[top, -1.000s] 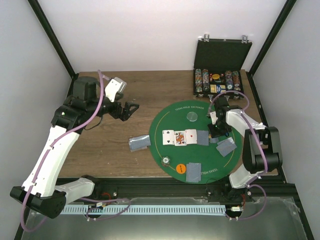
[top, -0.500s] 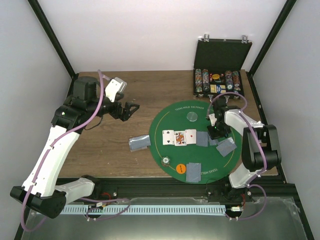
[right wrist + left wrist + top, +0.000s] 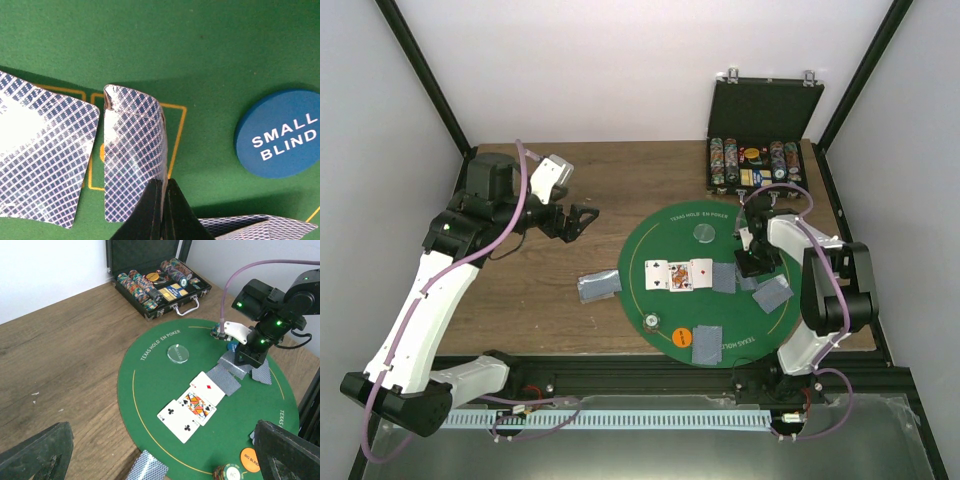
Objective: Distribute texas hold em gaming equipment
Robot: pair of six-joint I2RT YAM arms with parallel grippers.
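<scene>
Your right fingers [image 3: 147, 212] are clenched on the near edge of 1 face-down card [image 3: 132, 160]. It curls up off the green mat [image 3: 200, 40] toward the worktop's right edge, just beside another face-down card [image 3: 45, 150] and near the blue small-blind disc [image 3: 280, 135]. Your left fingers [image 3: 37, 455] are spread wide and grasp nothing, hanging over the worktop's far left part.

The deal looks well along. 3 face-up cards [image 3: 678, 275] lie in a row at the mat's middle. 3 small face-down piles are out:
- left pile [image 3: 598, 286], off the mat toward the left edge
- near pile [image 3: 707, 343], at the mat's near rim
- right pile [image 3: 772, 292], at the mat's right side

An orange disc [image 3: 683, 337] and a striped chip [image 3: 650, 321] sit near that near rim.

What seems left is laying the pinched card flat to finish the row. Possibly chips from the black case [image 3: 760, 165] also need sharing out, since most places show none.
</scene>
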